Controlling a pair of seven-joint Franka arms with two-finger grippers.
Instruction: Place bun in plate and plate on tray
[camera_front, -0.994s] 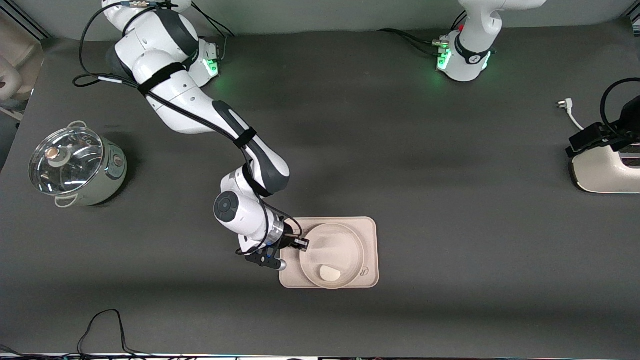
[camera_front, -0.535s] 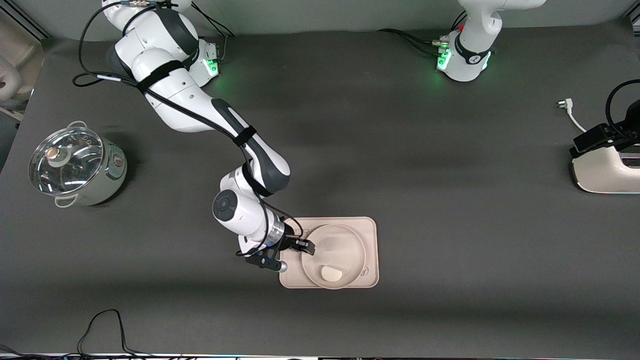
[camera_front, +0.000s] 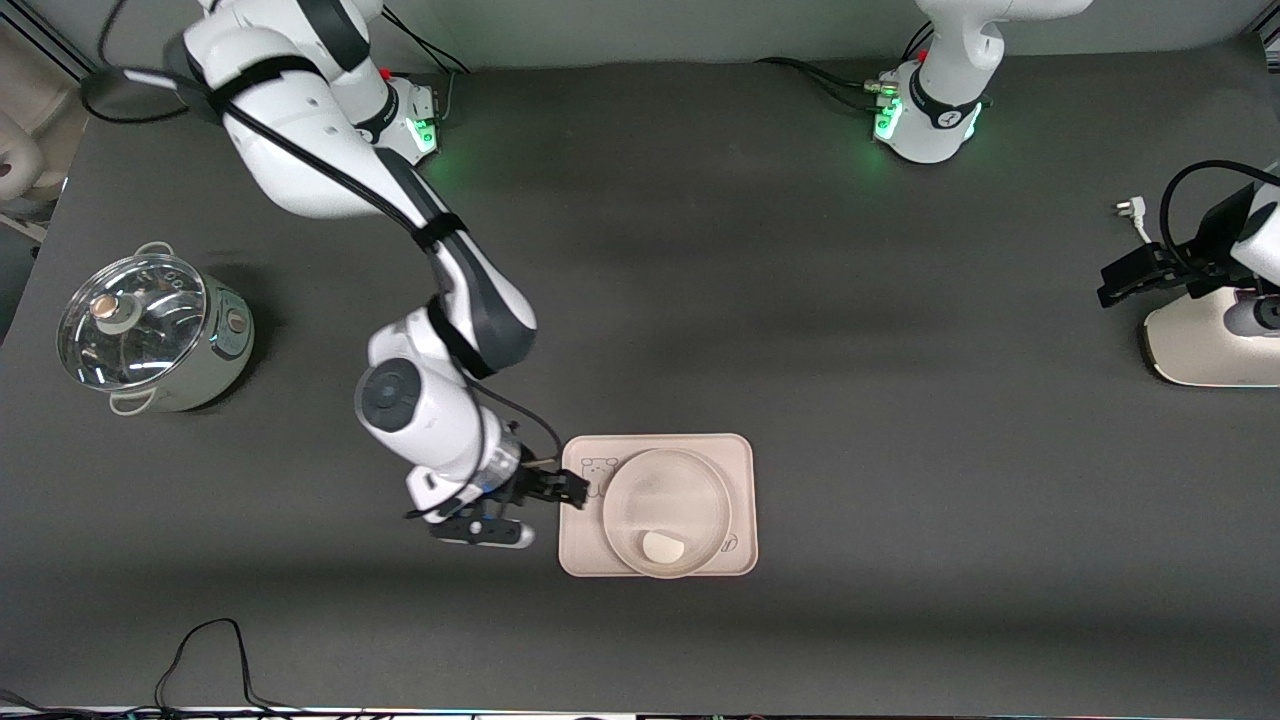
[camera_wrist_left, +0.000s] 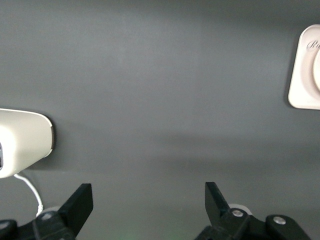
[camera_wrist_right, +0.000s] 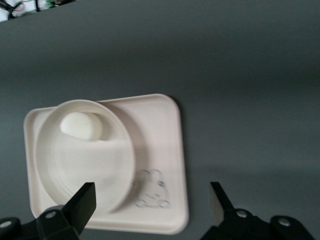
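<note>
The tray (camera_front: 735, 460) lies on the table near the front camera. The plate (camera_front: 660, 490) rests on it, and the bun (camera_front: 661, 546) lies in the plate at its nearer edge. My right gripper (camera_front: 568, 490) is open and empty, raised by the tray's edge toward the right arm's end. The right wrist view shows the tray (camera_wrist_right: 160, 130), plate (camera_wrist_right: 85, 170) and bun (camera_wrist_right: 81, 125) ahead of the open gripper (camera_wrist_right: 152, 200). My left gripper (camera_front: 1112, 284) is open and empty, raised over the table at the left arm's end. It also shows in the left wrist view (camera_wrist_left: 149, 200), with a tray corner (camera_wrist_left: 305, 75) far off.
A pot with a glass lid (camera_front: 150, 330) stands at the right arm's end. A white appliance (camera_front: 1200, 345) with a white plug and cord (camera_front: 1130, 210) sits at the left arm's end. A black cable (camera_front: 210, 650) lies by the front edge.
My right gripper opened off the plate's rim and drew back toward the right arm's end, off the tray. The plate settled flat on the tray. My left gripper shifted slightly toward the table's middle.
</note>
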